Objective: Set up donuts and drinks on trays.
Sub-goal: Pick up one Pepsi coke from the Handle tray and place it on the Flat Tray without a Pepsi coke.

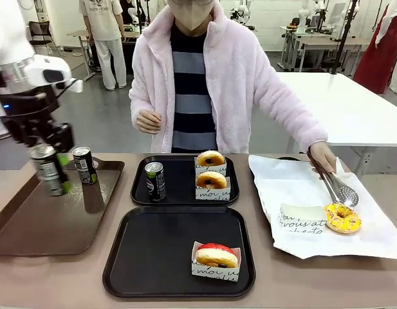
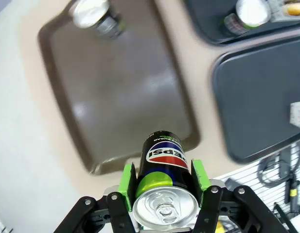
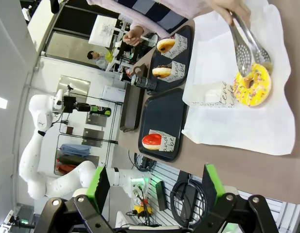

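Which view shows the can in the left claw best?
Left wrist view: the can sits large between the left claw's pads, label readable. Front view shows it blurred, over the brown tray. Right wrist view: too far to make out.

Left gripper (image 2: 162,178) gripping can (image 2: 163,158), seemingly aloft, right gripper (image 3: 154,187) spread open

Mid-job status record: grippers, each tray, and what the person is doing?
Left gripper: shut on a Pepsi can, over the brown tray
Right gripper: open, holding nothing
Brown tray: a second can standing
Far black tray: one can, two donuts in paper holders
Near black tray: one red donut in holder
Person: hand with tongs at yellow donut on white paper
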Available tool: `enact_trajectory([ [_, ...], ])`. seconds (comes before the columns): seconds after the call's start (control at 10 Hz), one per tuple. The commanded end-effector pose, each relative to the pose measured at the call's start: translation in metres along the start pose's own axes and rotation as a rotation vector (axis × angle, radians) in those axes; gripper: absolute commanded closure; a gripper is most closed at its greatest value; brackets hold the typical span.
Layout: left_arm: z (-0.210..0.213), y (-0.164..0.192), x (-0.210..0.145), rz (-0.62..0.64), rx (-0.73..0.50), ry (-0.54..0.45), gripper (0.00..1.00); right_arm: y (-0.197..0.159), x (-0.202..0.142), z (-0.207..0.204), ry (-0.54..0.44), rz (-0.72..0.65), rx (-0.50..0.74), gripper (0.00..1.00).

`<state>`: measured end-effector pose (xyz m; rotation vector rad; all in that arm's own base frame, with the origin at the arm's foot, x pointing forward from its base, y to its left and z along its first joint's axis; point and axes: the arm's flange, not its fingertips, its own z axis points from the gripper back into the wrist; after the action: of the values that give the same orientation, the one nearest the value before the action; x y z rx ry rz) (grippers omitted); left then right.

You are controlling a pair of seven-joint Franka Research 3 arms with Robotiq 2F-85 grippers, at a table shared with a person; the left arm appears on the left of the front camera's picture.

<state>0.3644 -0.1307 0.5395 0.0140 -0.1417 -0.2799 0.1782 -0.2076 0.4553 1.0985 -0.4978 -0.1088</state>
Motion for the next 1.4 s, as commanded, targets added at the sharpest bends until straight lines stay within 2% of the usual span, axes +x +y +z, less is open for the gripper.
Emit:
enact_trajectory([
  [0.0, 0.017, -0.046, 0.035, -0.033, -0.182, -0.089, 0.43, 0.001, 0.003, -0.001, -0.015, 0.013, 0.028, 0.0],
  [0.4, 0.015, -0.136, 0.066, -0.202, -0.231, -0.088, 0.43, 0.001, 0.003, -0.001, -0.015, 0.013, 0.028, 0.0],
  [0.8, 0.001, -0.217, 0.075, -0.422, -0.229, 0.003, 0.43, 0.001, 0.003, -0.001, -0.015, 0.013, 0.028, 0.0],
  [1.0, -0.004, -0.225, 0.071, -0.455, -0.202, 0.019, 0.43, 0.001, 0.003, -0.001, -0.015, 0.013, 0.028, 0.0],
  [1.1, -0.01, -0.225, 0.069, -0.393, -0.244, 0.006, 0.43, 0.001, 0.003, -0.001, -0.015, 0.013, 0.028, 0.0],
  [1.3, -0.01, -0.225, 0.069, -0.393, -0.244, 0.006, 0.43, 0.001, 0.003, -0.001, -0.015, 0.013, 0.028, 0.0],
])
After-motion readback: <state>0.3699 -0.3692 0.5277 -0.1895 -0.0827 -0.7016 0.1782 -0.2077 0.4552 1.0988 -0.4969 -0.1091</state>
